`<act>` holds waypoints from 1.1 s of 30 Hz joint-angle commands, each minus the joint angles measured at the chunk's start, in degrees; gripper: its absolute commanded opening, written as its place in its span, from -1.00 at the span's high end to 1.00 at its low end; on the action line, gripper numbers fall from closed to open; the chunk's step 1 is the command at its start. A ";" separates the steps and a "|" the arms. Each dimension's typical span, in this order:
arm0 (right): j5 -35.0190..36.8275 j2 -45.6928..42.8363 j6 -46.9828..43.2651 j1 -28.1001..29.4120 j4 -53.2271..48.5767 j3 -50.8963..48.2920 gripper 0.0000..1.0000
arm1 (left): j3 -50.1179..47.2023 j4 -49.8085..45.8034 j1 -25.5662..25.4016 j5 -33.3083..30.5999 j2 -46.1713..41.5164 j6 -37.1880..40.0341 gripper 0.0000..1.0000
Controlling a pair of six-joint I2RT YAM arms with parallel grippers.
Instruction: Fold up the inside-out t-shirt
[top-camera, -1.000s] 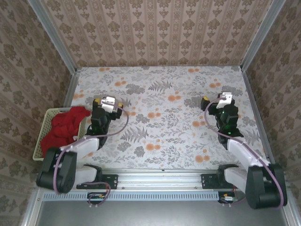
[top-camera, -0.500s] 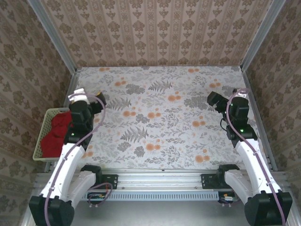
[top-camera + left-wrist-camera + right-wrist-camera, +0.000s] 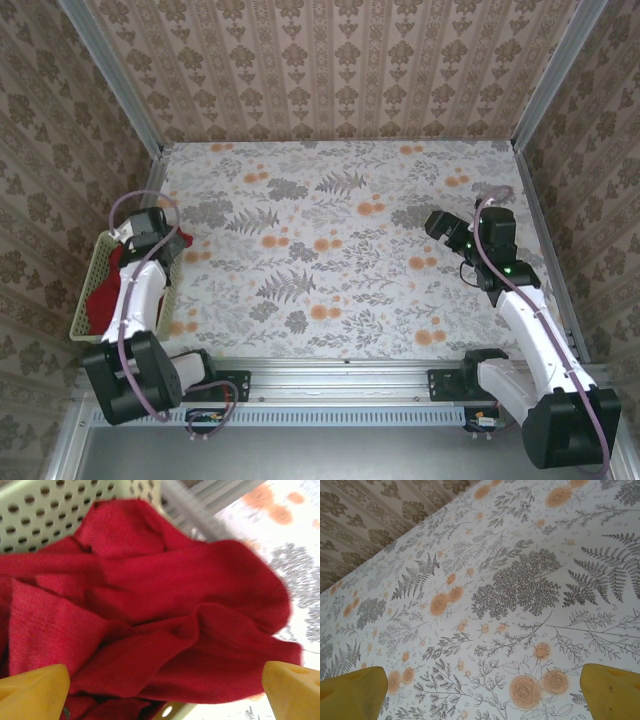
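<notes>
The inside-out t-shirt [image 3: 150, 610] is a crumpled red heap lying in the pale green basket [image 3: 45, 510]. One fold spills over the basket's rim toward the table. In the top view the t-shirt [image 3: 104, 292] shows beside my left arm. My left gripper [image 3: 158, 240] hangs just over the heap. In the left wrist view my left gripper [image 3: 162, 695] is open, its yellow fingertips [image 3: 30, 692] set wide apart over the cloth with nothing between them. My right gripper [image 3: 440, 224] hovers open above the table's right side, and the right wrist view shows my right gripper [image 3: 482, 695] over bare flowered cloth.
The basket [image 3: 84, 300] stands off the table's left edge, by the metal rail [image 3: 152, 190]. The flowered table [image 3: 330, 230] spreads between the two arms. Patterned walls close in the back and both sides.
My left arm has swung left from the table to above the basket and the shirt. My right arm has shifted a little, its gripper still at about the same height. Both grippers have stayed open.
</notes>
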 commanded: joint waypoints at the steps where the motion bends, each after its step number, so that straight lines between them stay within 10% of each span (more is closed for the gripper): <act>1: -0.22 0.08 -0.56 0.37 -2.74 1.53 -1.00 | 2.30 -1.79 1.01 4.59 3.13 -2.09 -1.00; 11: 1.90 -0.75 0.70 0.54 -3.78 1.46 -1.00 | 3.04 3.62 -0.61 18.10 10.92 -0.66 -0.87; 33: 4.32 -0.88 2.02 0.53 -5.30 1.47 -1.00 | 15.00 6.74 -32.85 21.48 23.48 -3.04 -0.54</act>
